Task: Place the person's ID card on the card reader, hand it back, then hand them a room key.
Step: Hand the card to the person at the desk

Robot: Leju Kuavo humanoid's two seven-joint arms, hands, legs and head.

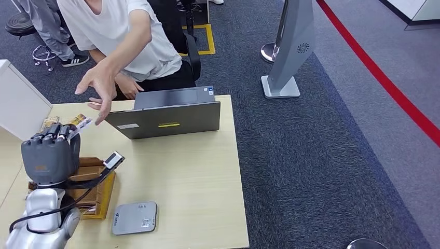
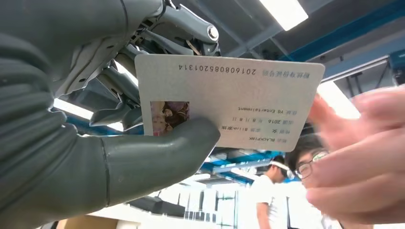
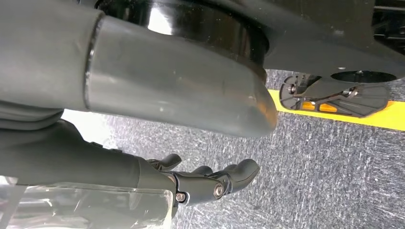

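My left hand (image 1: 51, 153) is raised over the left side of the table and pinches the white ID card (image 1: 82, 124) between thumb and fingers. The left wrist view shows the ID card (image 2: 229, 100) close up, with a small photo and printed lines, the thumb (image 2: 157, 157) pressed on its face. The person's hand (image 1: 98, 85) reaches down toward the card from across the table, fingertips just short of it; the same hand (image 2: 358, 162) appears blurred beside the card. The grey card reader (image 1: 135, 218) lies flat near the table's front edge. My right hand (image 3: 210, 183) hangs over carpet, fingers apart, holding nothing.
A dark laptop (image 1: 168, 116) stands open at the table's far side, its back toward me. A wooden holder (image 1: 93, 189) with cards sits left of the reader. The person sits behind the table. A grey stand (image 1: 288, 52) rises from the carpet to the right.
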